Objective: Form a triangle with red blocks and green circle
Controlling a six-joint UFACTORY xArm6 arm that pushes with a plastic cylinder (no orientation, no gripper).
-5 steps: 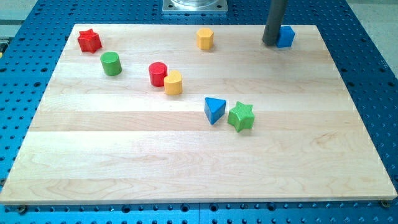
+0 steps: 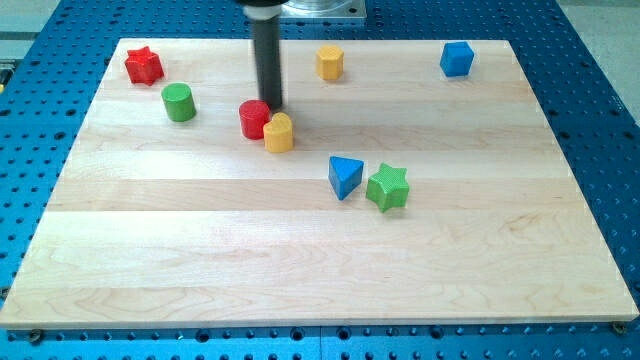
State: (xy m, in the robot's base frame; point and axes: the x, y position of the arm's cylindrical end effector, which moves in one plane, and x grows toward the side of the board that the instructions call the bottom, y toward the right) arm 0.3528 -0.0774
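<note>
A red star block (image 2: 143,66) lies at the board's top left. A green circle block (image 2: 179,102) sits just below and right of it. A red circle block (image 2: 254,119) sits further right, touching a yellow heart block (image 2: 278,132). My tip (image 2: 271,106) stands just above and right of the red circle block, close to it and right above the yellow heart block.
A yellow hexagon block (image 2: 329,62) sits at the top middle. A blue cube block (image 2: 456,58) is at the top right. A blue triangle block (image 2: 345,177) and a green star block (image 2: 387,187) lie side by side near the middle of the wooden board (image 2: 320,270).
My tip has moved from beside the blue cube at the top right leftward to the red circle block. No block has visibly moved.
</note>
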